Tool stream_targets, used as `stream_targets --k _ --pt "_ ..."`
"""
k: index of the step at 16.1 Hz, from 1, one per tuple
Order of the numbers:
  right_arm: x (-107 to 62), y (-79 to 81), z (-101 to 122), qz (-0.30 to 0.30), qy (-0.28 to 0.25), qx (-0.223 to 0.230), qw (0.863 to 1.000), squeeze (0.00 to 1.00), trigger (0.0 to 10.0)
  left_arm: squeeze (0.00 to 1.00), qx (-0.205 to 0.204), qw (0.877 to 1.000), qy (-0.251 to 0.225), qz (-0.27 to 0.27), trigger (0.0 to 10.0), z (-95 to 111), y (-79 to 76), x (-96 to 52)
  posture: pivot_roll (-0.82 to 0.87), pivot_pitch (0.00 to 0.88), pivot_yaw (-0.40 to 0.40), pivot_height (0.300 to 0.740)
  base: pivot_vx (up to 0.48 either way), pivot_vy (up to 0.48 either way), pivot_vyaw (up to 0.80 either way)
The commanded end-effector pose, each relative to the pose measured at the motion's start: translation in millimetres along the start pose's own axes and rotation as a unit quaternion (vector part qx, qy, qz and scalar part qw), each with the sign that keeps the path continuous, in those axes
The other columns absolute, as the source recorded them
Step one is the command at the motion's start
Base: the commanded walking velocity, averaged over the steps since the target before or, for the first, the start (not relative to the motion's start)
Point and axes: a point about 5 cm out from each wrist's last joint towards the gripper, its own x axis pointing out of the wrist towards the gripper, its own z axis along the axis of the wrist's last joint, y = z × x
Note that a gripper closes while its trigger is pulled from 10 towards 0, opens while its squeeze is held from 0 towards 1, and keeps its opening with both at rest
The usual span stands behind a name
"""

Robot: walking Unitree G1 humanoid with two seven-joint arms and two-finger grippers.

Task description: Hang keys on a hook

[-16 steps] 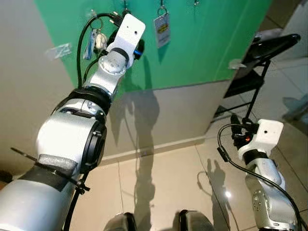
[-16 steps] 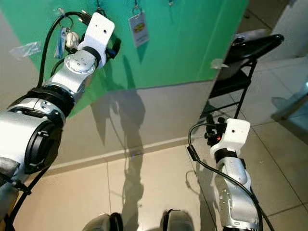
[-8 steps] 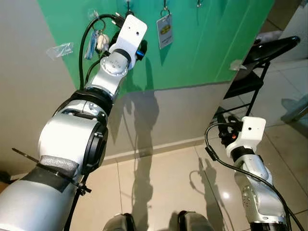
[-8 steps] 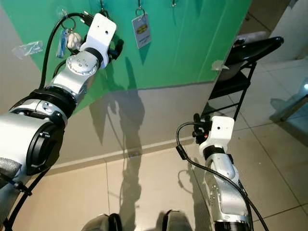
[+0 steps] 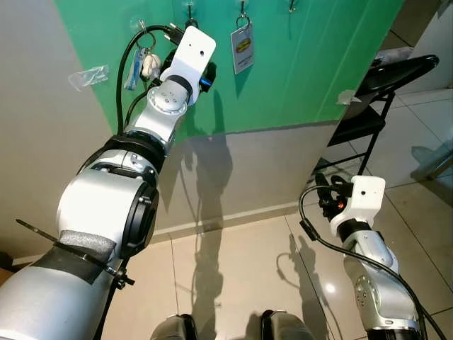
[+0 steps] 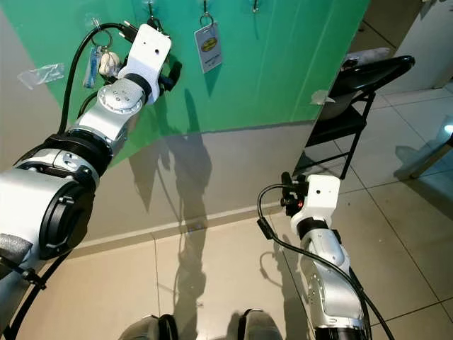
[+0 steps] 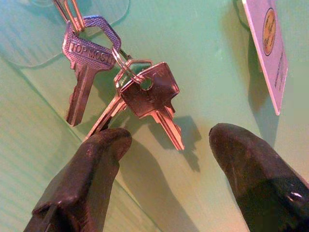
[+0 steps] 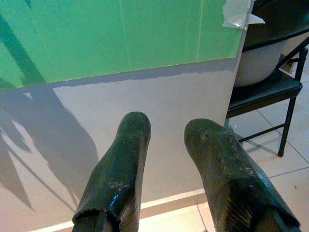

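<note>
Head view: left gripper (image 5: 185, 28) is up at the green wall (image 5: 297, 78), top left of frame, beside another key bunch (image 5: 141, 60) and a tag (image 5: 242, 46); a chair (image 5: 382, 85) stands at right.

Left wrist view: the keys (image 7: 140, 92) hang from the hook (image 7: 67, 9), fingers (image 7: 96, 154) spread and empty (backing straight out avoids snagging the ring, I'd guess).

Right wrist view: right gripper (image 8: 164, 140) is parted, holding nothing, low by the wall.
</note>
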Motion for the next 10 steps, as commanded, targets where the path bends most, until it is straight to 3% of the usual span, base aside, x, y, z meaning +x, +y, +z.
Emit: stream_targets --k 1,3,5,7,10 --pt "-3.0 -2.5 -2 0.0 0.004 -0.005 1.0 0.0 10.0 0.0 -0.009 1.0 0.001 0.014 10.0 -3 6.9 -1.2 -0.24 0.081 0.001 0.74 0.0 0.0 0.0" --pt "-3.5 -3.5 -3 0.0 0.006 -0.006 1.0 0.0 10.0 0.0 -0.012 1.0 0.0 0.016 10.0 -2 6.9 -1.0 -0.24 0.078 0.001 0.74 0.0 0.0 0.0" --pt "-6.2 -2.5 -5 0.002 0.009 -0.006 1.0 0.0 10.0 0.0 0.061 0.996 -0.02 0.058 10.0 8 18.8 -0.5 -0.24 0.076 0.001 0.74 0.0 0.0 0.0" --pt "-11.7 2.2 -12 0.009 0.02 -0.003 1.0 0.0 10.0 0.0 0.103 0.99 -0.035 0.091 10.0 19 29.9 -0.1 -0.25 0.078 -0.002 0.74 0.0 0.0 0.0" --pt "-17.4 6.9 -17 0.015 0.027 0.0 1.0 0.0 10.0 0.0 0.108 0.987 -0.046 0.111 10.0 27 38.7 -0.2 -0.25 0.083 0.001 0.74 0.0 0.0 0.0"
